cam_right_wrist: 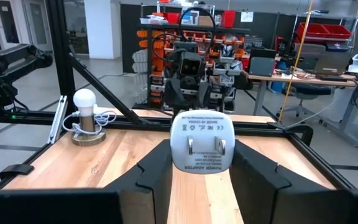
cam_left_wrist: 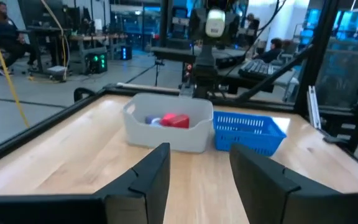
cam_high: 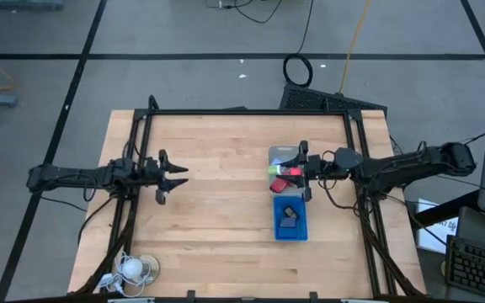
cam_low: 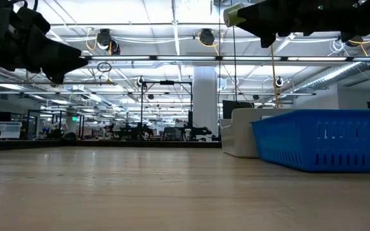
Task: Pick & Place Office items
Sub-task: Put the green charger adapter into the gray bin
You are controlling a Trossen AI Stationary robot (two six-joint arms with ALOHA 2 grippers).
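Right end effector (cam_right_wrist: 194,168): fingers pinched on a white power adapter (cam_right_wrist: 201,145), plug prongs and label facing the wrist camera; adapter held up off the desk (cam_right_wrist: 135,149).
Right end effector, position: seen from above, it hangs over the clear tray (cam_high: 283,157), around the tray's middle.
Left end effector (cam_left_wrist: 194,177): fingers spread a little, nothing between them, touching nothing.
Left end effector, position: over the left half of the desk, well apart from both containers, pointing toward them.
Clear tray contents: red blocks (cam_left_wrist: 175,121) and a pale blue piece (cam_left_wrist: 155,121) visible from the left wrist.
Blue basket contents: dark rectangular pieces (cam_high: 289,215) lying inside.
Tray and basket: side by side, touching or nearly so; cannot tell which.
Desk corner: white round corded lamp-like thing (cam_right_wrist: 86,118) on a disc base, near the left arm's side.
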